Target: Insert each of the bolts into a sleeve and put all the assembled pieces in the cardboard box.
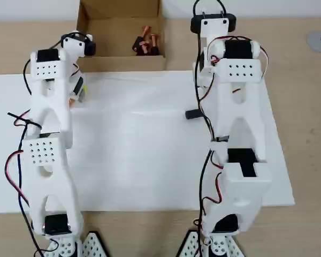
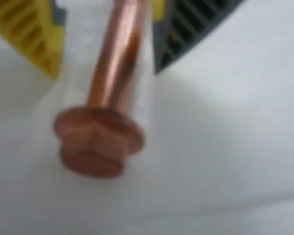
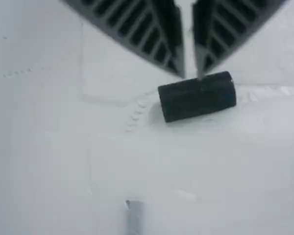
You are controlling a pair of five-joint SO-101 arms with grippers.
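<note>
A copper bolt point(image 2: 100, 139) with a flanged hex head is pinched by its shank in my left gripper point(image 2: 108, 29), between a yellow finger point(image 2: 34, 34) and a black finger point(image 2: 191, 24). It hangs just above the white sheet. In the high view that gripper point(image 1: 77, 92) sits at the sheet's far left, near the cardboard box point(image 1: 85, 24). A black sleeve point(image 3: 196, 96) point(image 1: 192, 113) lies on its side on the sheet. My right gripper point(image 3: 190, 68) hovers right over it, shut, holding nothing. Several assembled copper-and-black pieces point(image 1: 147, 44) lie in the box.
The white sheet point(image 1: 144, 160) covers most of the wooden table. A small grey piece point(image 3: 134, 215) lies on it a little way from the sleeve. A grey disc point(image 1: 318, 40) sits at the table's far right.
</note>
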